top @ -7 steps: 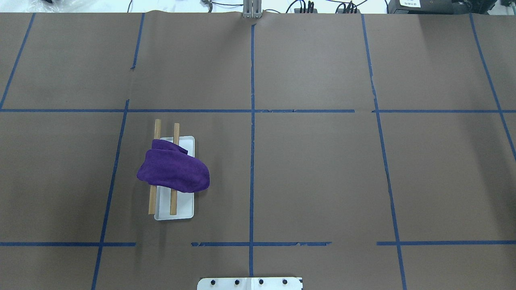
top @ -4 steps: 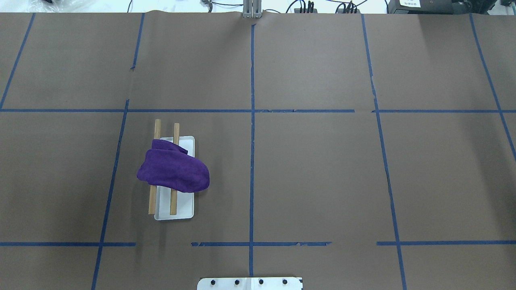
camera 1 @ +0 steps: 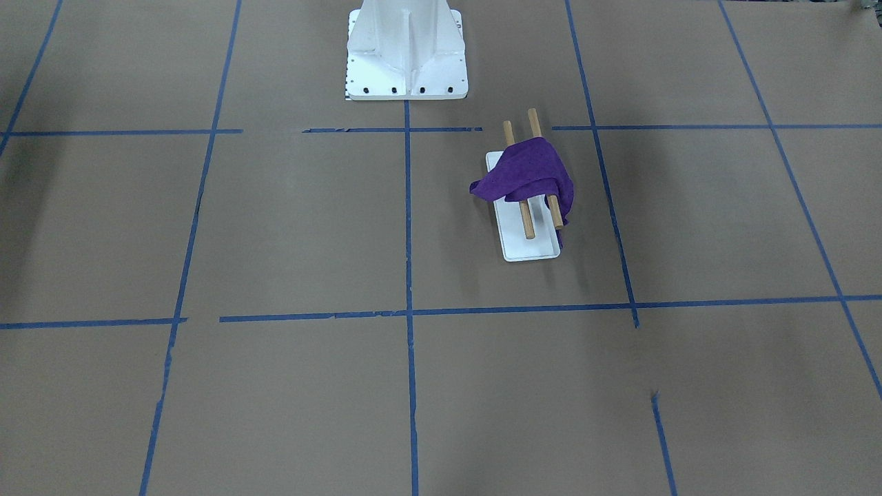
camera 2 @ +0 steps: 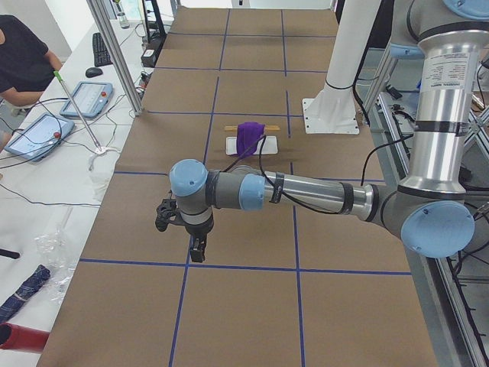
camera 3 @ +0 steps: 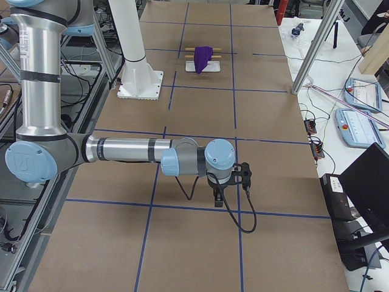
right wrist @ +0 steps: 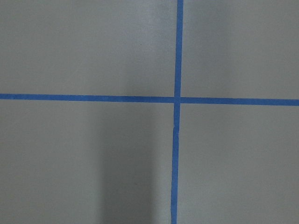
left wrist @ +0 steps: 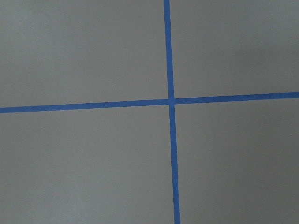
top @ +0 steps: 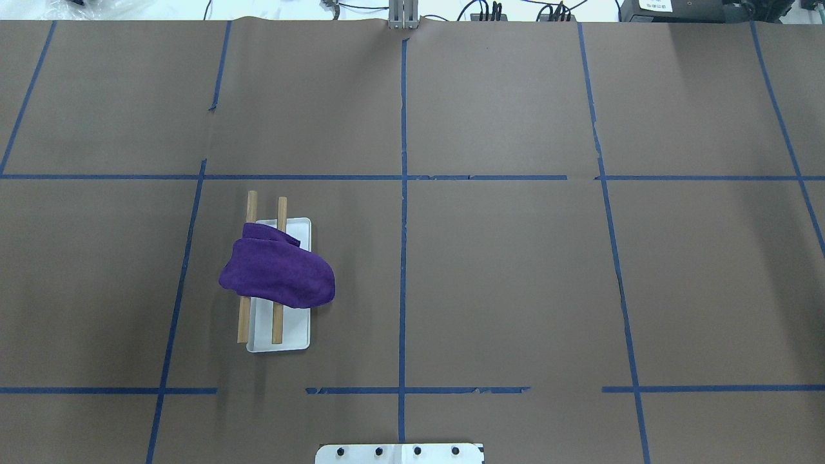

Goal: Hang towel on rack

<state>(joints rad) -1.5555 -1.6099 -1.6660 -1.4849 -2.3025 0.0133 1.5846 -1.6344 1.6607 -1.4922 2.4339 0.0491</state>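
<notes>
A purple towel (top: 277,274) lies draped over both wooden rods of the rack (top: 291,335), which has a flat white tray base, left of the table's middle. The towel (camera 1: 527,172) hangs down on both sides of the rods, above the rack's tray (camera 1: 530,249). It also shows in the side views (camera 2: 249,136) (camera 3: 202,58). My left gripper (camera 2: 197,248) hangs far from the rack over the table's left end; I cannot tell if it is open. My right gripper (camera 3: 219,193) hangs over the right end; I cannot tell its state either. Both wrist views show only brown paper and blue tape.
The white bolted pedestal (camera 1: 406,48) stands at the robot's edge of the table. Blue tape lines grid the brown paper. An operator (camera 2: 19,53) sits with tablets (camera 2: 85,98) on the bench across the table. Cables and a metal post (top: 403,16) line the far edge.
</notes>
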